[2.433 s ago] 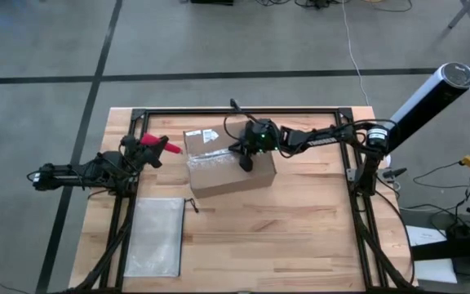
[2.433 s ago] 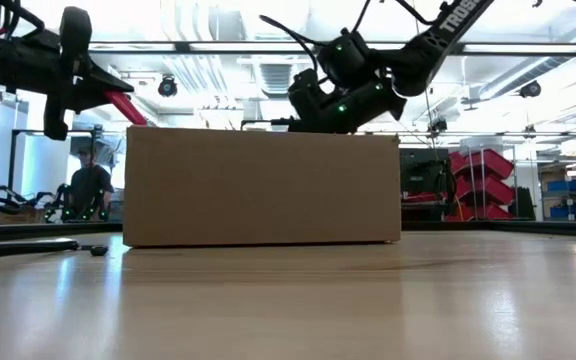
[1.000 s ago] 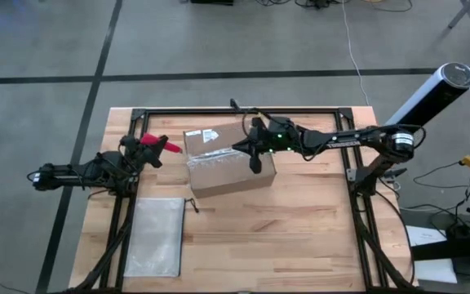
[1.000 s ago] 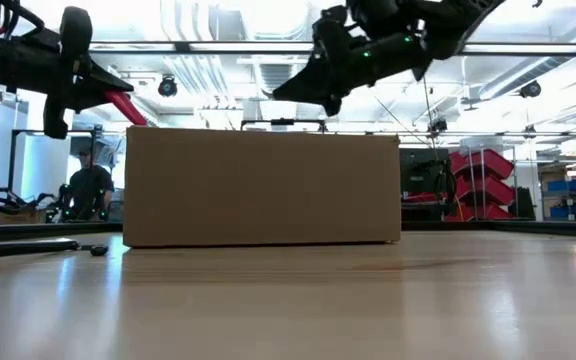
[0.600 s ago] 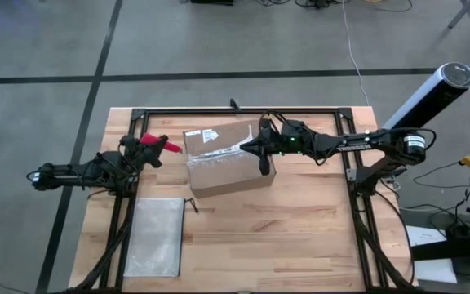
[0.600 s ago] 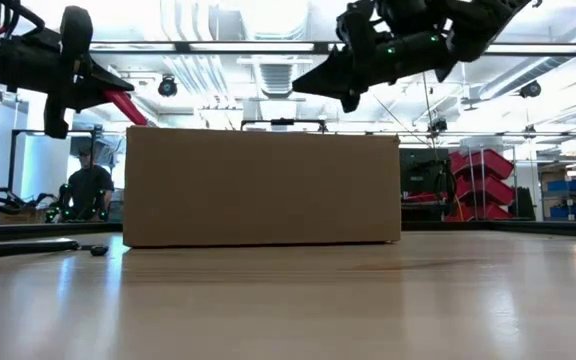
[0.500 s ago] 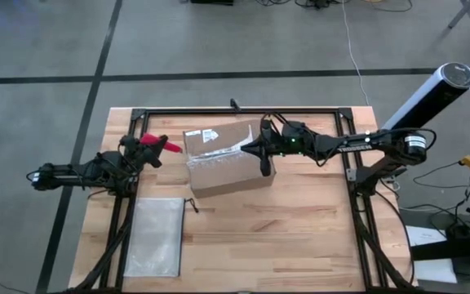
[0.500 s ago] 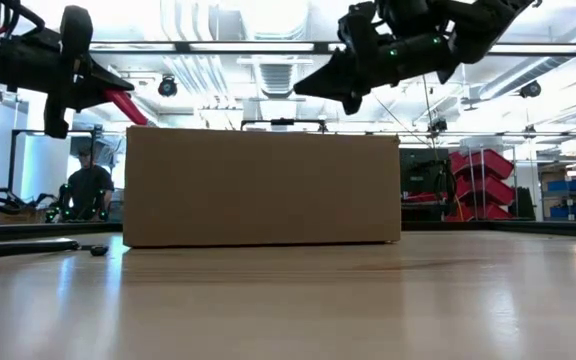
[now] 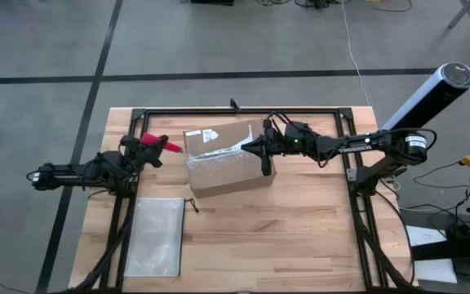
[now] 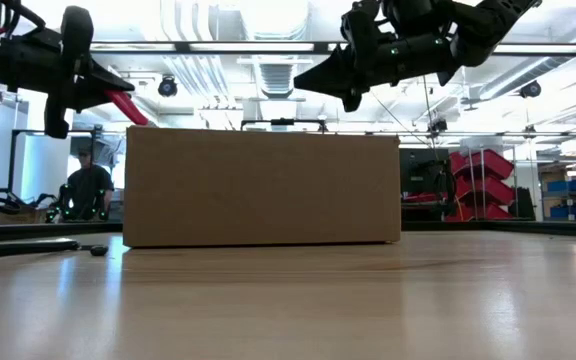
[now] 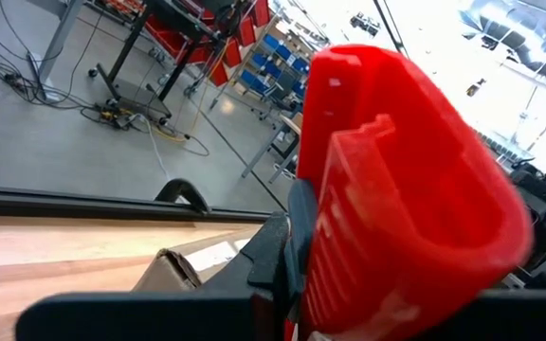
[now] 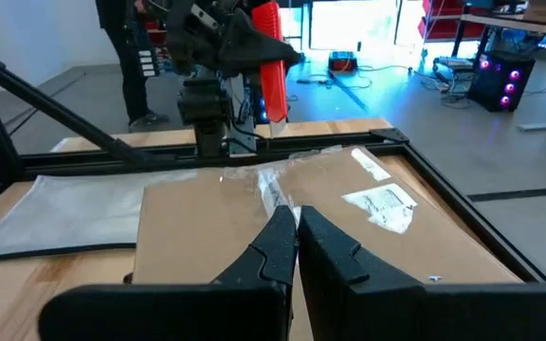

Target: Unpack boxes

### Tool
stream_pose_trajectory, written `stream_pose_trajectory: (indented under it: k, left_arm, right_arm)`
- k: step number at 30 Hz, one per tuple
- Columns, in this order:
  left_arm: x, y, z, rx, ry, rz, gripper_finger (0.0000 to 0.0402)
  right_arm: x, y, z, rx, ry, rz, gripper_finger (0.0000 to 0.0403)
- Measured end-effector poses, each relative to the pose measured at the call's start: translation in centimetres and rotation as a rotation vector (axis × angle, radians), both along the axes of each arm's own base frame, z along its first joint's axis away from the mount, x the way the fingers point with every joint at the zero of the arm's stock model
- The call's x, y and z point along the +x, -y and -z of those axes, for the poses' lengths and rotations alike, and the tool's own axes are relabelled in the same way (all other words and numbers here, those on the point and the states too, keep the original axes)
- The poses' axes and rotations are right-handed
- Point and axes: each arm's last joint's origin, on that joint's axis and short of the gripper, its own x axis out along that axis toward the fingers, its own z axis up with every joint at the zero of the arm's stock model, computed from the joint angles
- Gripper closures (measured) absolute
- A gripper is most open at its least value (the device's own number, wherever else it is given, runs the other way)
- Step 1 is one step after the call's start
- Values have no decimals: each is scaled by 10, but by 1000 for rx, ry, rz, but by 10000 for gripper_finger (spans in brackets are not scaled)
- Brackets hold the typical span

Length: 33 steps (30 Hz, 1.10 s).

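From table height only one plain side of the cardboard box (image 10: pixel 261 187) shows; its taped, labelled top is hidden there. Nearer the desk's (image 9: pixel 300 237) front left corner lies a flat pouch (image 9: pixel 155 237). The box sits mid-desk toward the far edge. The right gripper (image 9: pixel 257 149), fingers pressed together and empty, hangs above the box's right end. The left gripper (image 9: pixel 143 152), off the box's left end, clamps a red knife (image 9: pixel 157 144).
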Motion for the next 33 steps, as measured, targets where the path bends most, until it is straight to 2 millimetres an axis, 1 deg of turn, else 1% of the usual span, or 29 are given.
stream_pose_trajectory:
  k: [33]
  left_arm:
    - [0,0,0,1,-2,1,367]
  right_arm:
    - [0,0,0,9,-3,1,403]
